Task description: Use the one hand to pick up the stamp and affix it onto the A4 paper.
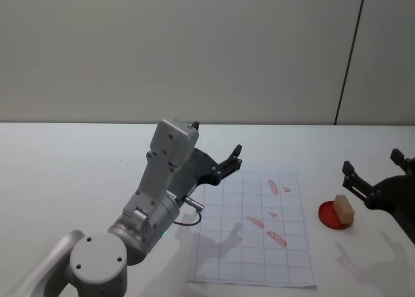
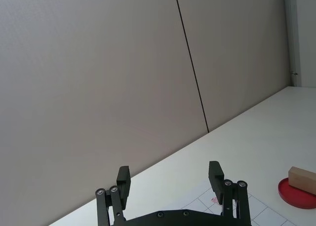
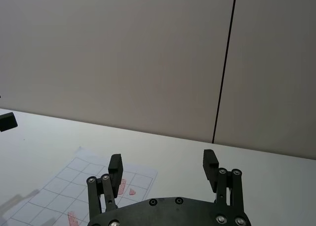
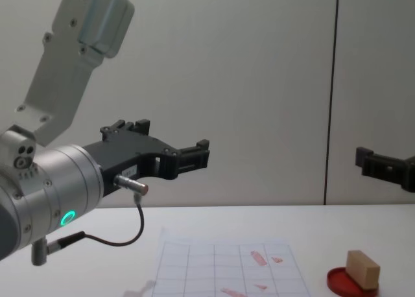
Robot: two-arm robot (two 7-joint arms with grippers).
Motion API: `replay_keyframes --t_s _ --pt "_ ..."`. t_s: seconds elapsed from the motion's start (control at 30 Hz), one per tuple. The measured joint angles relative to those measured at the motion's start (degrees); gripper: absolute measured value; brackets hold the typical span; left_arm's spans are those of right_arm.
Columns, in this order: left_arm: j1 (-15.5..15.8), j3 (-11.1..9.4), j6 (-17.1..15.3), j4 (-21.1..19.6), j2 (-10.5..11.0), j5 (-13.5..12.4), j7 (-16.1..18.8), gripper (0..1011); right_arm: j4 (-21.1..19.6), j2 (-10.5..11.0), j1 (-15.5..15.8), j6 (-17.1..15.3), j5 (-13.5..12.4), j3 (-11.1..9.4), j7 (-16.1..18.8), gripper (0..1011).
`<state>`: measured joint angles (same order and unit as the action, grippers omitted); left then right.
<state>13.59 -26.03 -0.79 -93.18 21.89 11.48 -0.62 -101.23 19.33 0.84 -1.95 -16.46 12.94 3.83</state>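
Note:
The stamp (image 1: 344, 208), a small tan wooden block, rests on the flat round red ink-pad dish (image 1: 329, 216) at the right of the table; it also shows as the stamp (image 4: 362, 268) and the stamp (image 2: 302, 179). To its left lies the A4 paper (image 1: 233, 245), gridded and bearing several red marks. My right gripper (image 1: 371, 162) hovers open well above and to the right of the stamp, with nothing between its fingers (image 3: 211, 162). My left gripper (image 1: 230, 162) hangs open in the air over the paper's far left corner, holding nothing.
A white table (image 1: 78, 174) runs back to a plain grey wall with a dark vertical seam (image 1: 350, 57). My left arm's large grey joints (image 1: 155, 200) and a thin cable (image 4: 130, 235) stand over the table left of the paper.

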Motion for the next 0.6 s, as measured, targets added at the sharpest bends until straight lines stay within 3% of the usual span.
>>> replay_keyframes --t_s 0.6 --pt "0.0 0.0 0.0 0.0 0.0 0.0 0.0 1002 0.0 0.0 0.0 0.0 0.0 0.0 0.0 1001"
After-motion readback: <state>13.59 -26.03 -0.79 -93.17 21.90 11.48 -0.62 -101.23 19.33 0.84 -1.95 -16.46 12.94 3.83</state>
